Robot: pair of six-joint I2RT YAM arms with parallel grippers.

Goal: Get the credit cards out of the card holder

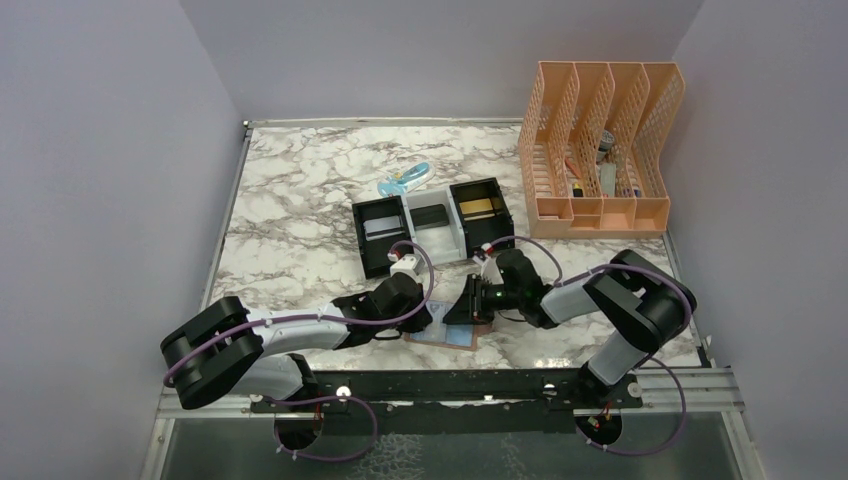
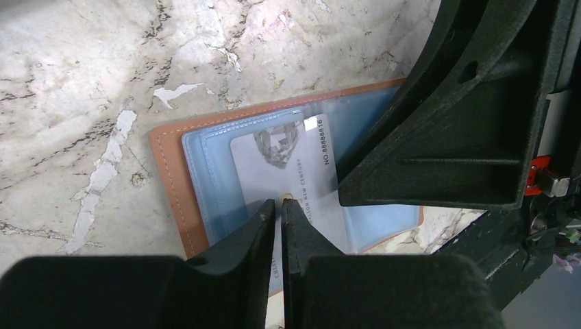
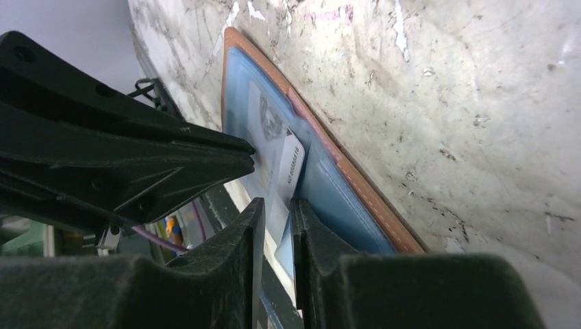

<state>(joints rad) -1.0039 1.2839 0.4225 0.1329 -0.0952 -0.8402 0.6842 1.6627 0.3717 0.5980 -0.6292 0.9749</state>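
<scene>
- The card holder (image 2: 179,179) lies open on the worktop (image 1: 290,190), tan rim, pale blue pockets, just in front of the three-compartment tray (image 1: 430,228).
- A silvery card (image 3: 290,161) sits half out of its pocket.
- Right gripper (image 3: 277,212): jaws part open around that card's edge, not yet gripping it.
- Left gripper (image 2: 277,208): jaws almost together, empty, pressing on the holder.
- Risk: the thin card slips away as the right jaws close, or the holder drags along if the left arm's pressure lifts.

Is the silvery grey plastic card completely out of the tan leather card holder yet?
Not yet. The silvery grey card lies partly in the holder's pale blue pocket, one edge between the right gripper's part-open jaws.
</scene>
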